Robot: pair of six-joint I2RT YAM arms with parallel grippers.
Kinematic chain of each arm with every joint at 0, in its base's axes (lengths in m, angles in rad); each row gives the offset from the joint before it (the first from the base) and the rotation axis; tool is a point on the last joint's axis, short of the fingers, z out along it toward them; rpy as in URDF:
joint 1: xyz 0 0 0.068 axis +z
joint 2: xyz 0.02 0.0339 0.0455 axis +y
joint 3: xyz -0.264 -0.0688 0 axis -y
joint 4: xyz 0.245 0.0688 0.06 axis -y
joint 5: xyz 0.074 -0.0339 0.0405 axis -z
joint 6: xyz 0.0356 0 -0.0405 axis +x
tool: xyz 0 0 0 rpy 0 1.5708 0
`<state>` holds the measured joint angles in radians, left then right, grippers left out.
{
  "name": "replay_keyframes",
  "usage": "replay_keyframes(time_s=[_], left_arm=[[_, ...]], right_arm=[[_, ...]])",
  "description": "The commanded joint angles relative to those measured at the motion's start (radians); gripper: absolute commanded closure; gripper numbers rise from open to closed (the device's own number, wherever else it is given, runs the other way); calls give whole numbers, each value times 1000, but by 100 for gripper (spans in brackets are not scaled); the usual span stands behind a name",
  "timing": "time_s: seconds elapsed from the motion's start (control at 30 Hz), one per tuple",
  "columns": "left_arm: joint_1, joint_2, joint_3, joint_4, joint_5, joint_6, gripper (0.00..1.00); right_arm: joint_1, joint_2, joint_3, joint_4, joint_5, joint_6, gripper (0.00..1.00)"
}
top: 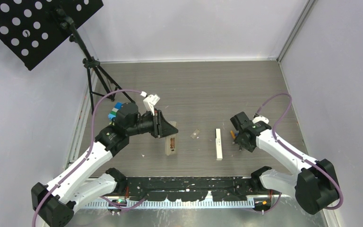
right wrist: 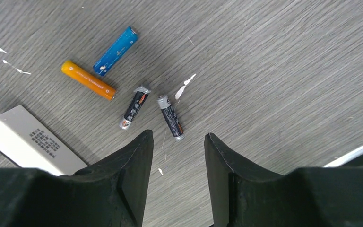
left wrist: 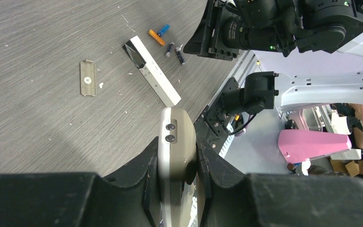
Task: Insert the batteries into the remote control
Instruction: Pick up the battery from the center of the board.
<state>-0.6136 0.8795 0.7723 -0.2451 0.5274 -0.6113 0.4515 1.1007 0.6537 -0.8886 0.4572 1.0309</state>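
My left gripper is shut on a beige remote, gripped by its sides; in the top view the remote hangs above the table with its battery bay facing up, under that gripper. My right gripper is open and empty, hovering just above the batteries: a blue one, an orange one and two dark ones. The nearest dark one lies just ahead of the jaws. In the top view the right gripper is right of a white remote.
A small grey battery cover lies between the two remotes, also in the left wrist view. The white remote lies left of the batteries. A tripod with a perforated black board stands at the back left. White walls enclose the table.
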Motion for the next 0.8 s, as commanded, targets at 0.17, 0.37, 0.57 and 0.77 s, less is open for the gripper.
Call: replay_keyframes(time_s=[0.17, 0.37, 0.57, 0.77], left_arm=[[-3, 22, -54, 134, 32, -55, 100], [-3, 34, -79, 157, 28, -80, 100], [-3, 31, -113, 188, 14, -67, 100], [-3, 46, -98, 185, -22, -108, 100]], right_arm=[[-74, 33, -61, 161, -92, -52, 54], [-123, 69, -85, 213, -141, -98, 60], [-132, 151, -76, 234, -167, -121, 68], [-135, 222, -85, 280, -179, -114, 83]])
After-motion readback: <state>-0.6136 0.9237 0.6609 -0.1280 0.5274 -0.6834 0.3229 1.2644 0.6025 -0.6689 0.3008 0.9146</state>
